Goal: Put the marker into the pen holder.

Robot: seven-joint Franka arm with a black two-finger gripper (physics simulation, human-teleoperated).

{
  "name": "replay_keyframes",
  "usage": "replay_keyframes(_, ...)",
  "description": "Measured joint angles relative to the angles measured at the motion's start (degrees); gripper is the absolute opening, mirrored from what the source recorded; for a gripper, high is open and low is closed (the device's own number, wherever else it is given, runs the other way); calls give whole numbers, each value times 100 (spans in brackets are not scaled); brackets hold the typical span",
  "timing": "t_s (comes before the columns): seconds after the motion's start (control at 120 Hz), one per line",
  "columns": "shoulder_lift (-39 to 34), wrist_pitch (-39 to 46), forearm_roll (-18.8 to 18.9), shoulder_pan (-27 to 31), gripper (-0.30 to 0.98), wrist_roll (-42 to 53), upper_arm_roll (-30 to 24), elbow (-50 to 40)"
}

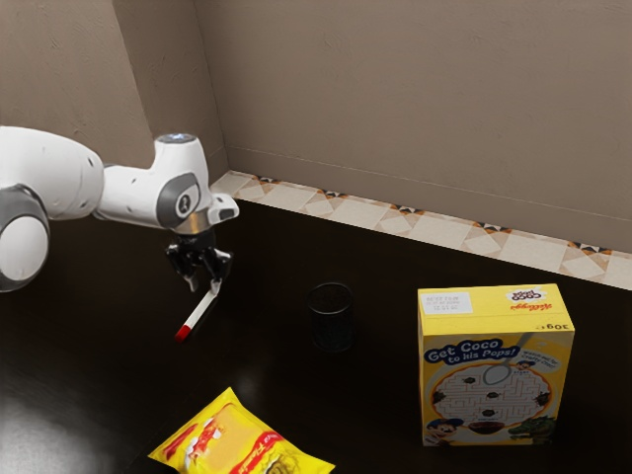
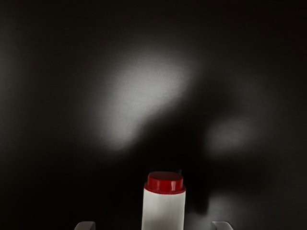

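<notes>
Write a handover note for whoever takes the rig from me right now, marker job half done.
Pincer: open, fingertips apart on either side of the marker, with gaps.
Marker: at the pincer, red end pointing away from it; whether it lies flat on the table, I can't tell.
Pen holder: upright on the table, between marker and cereal box in the exterior view.
Done: pincer brought to the marker, no grip.
Left: grip, lift, carry to the holder, lower in, release.

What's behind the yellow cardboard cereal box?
Behind the box are dark tabletop, then patterned tiles and a brown wall. Anything directly behind it is hidden.
</notes>
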Motion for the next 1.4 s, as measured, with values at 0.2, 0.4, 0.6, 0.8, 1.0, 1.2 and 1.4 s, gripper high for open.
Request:
replay_keyframes(0.2, 141, 34, 2, -3, 21, -246, 0, 40)
replay_keyframes(0.4, 216, 48, -8, -5, 18, -423, -4, 48)
replay_keyframes(0.6, 234, 54, -4, 1, 3, -553, -9, 48)
replay_keyframes(0.8, -458, 48, 58, -241, -6, -616, -17, -74)
replay_keyframes(1.0, -2144, 13, 108, -828, -9, -472, -341, -609)
replay_keyframes(1.2, -2007, 0, -119, -1335, -10, -359, -565, -152)
replay_keyframes(1.4, -1379, -4, -172, -1580, -10, -293, -587, 437)
